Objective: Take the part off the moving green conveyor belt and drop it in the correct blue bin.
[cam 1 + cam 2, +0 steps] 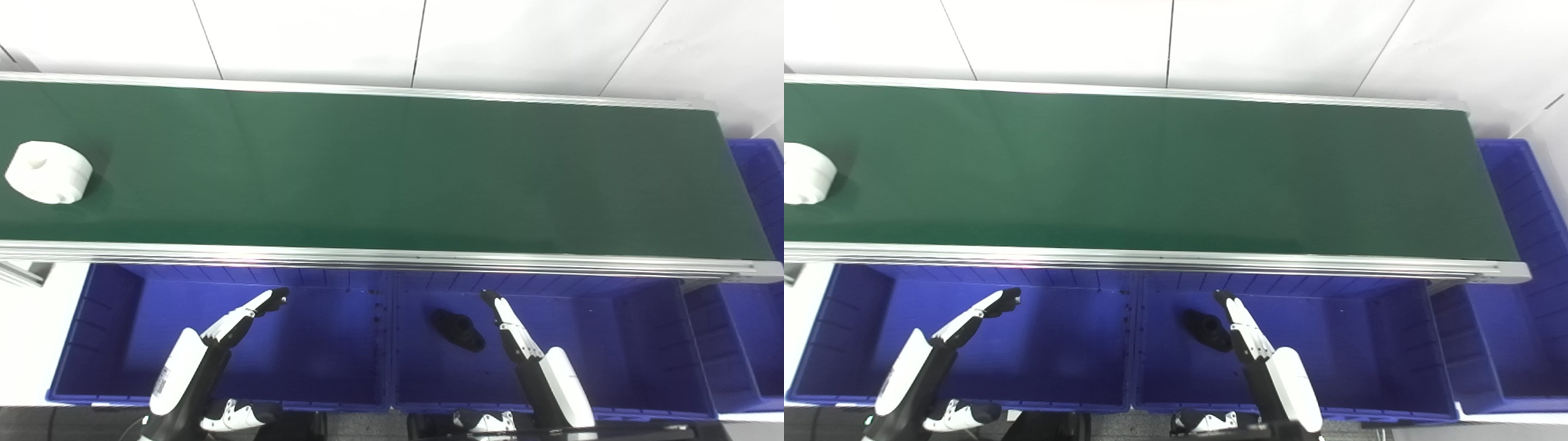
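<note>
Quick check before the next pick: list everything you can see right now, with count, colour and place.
conveyor belt: one, green, aluminium-framed, across the view.
part: one, white, round, far left of the belt.
bins: three, blue; left bin and middle bin below the belt's near edge, right bin around the belt's right end.
black part: one, in the middle bin.
left hand: open, over the left bin.
right hand: open, over the middle bin.

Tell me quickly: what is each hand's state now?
Left hand: open, holding nothing, over the left blue bin.
Right hand: open, holding nothing.
</note>
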